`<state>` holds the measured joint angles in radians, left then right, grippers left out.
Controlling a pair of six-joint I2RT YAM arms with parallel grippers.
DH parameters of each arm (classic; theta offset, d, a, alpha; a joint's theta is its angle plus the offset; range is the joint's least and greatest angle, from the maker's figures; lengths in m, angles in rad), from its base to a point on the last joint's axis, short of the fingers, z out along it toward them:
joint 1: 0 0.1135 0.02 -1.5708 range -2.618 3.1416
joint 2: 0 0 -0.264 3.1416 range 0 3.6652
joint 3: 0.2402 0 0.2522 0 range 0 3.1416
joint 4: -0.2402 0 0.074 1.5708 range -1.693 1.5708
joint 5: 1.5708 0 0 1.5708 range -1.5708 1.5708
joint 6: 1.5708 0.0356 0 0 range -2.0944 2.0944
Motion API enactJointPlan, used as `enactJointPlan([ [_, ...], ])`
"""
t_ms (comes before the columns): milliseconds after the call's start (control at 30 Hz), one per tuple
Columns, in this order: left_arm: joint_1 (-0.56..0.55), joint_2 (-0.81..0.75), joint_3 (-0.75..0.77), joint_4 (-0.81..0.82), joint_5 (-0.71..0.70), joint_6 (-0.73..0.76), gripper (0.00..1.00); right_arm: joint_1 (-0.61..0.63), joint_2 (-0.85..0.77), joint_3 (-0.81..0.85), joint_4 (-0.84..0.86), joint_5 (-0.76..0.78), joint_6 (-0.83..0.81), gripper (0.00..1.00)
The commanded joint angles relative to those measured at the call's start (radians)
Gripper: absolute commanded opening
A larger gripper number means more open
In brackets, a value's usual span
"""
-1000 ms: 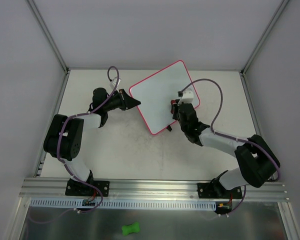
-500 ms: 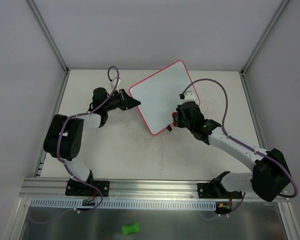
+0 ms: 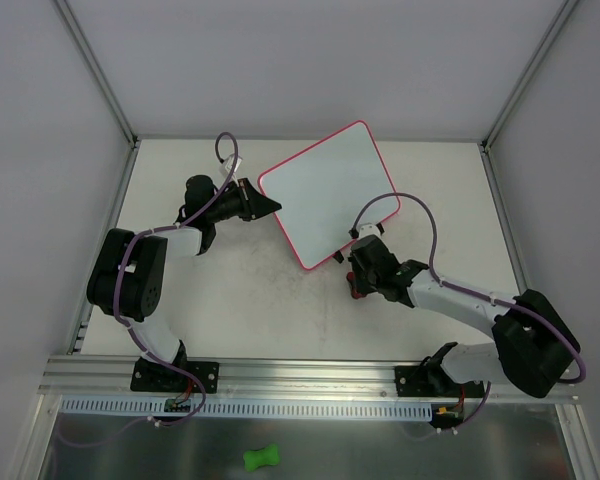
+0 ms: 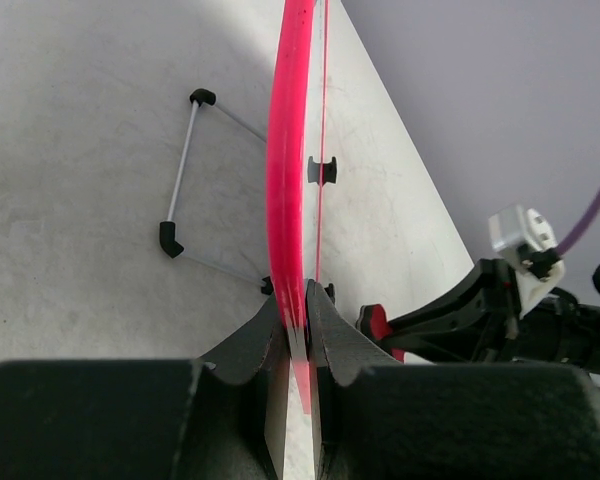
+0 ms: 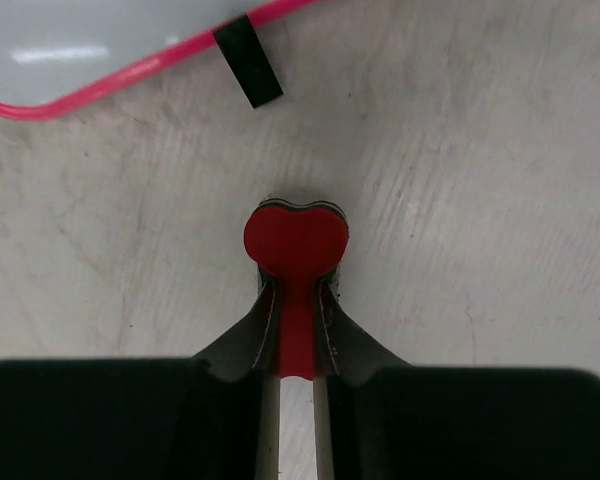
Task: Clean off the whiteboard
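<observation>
The whiteboard sits angled at the far middle of the tabletop, and the left claw is clamped on the pink frame at its left corner. The right claw, clenched on a red eraser, is just off the board's near edge.

White whiteboard, pink-edged — red eraser
</observation>
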<state>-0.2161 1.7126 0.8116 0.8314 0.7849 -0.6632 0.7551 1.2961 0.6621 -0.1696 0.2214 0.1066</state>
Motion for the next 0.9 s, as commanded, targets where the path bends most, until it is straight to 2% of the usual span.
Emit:
enactJointPlan([
  [0,-0.008,-0.027,0.021,-0.002,0.060,0.048,0.01,0.004,0.022,-0.025,0.028,-0.027,0.028,0.07],
  [133,-0.008,-0.027,0.020,-0.002,0.060,0.047,0.04,0.004,0.023,-0.032,0.048,-0.047,0.035,0.30],
  [167,-0.006,-0.027,0.020,0.000,0.060,0.047,0.05,0.004,0.025,-0.029,0.048,-0.051,0.033,0.44],
  [267,-0.008,-0.028,0.018,0.000,0.060,0.047,0.08,0.004,0.037,-0.018,0.048,-0.053,0.025,0.56],
  [433,-0.006,-0.036,0.015,-0.005,0.057,0.051,0.13,0.004,0.040,-0.013,0.048,-0.053,0.027,0.59],
  [533,-0.006,-0.034,0.015,-0.005,0.057,0.051,0.21,0.003,0.032,-0.015,0.048,-0.047,0.030,0.62],
  [567,-0.006,-0.033,0.014,-0.003,0.056,0.051,0.25,0.004,0.028,-0.015,0.048,-0.045,0.030,0.64],
  [600,-0.006,-0.036,0.014,-0.002,0.056,0.053,0.35,0.004,0.020,-0.016,0.048,-0.040,0.028,0.64],
  [667,-0.005,-0.041,0.003,0.008,0.053,0.053,0.46,0.004,0.009,-0.022,0.048,-0.037,0.027,0.66],
  [700,-0.003,-0.044,-0.002,0.015,0.047,0.051,0.55,0.003,-0.003,-0.024,0.047,-0.034,0.025,0.66],
  [867,0.006,-0.057,-0.017,0.025,0.036,0.054,0.66,0.003,-0.040,-0.038,0.048,-0.016,0.019,0.67],
])
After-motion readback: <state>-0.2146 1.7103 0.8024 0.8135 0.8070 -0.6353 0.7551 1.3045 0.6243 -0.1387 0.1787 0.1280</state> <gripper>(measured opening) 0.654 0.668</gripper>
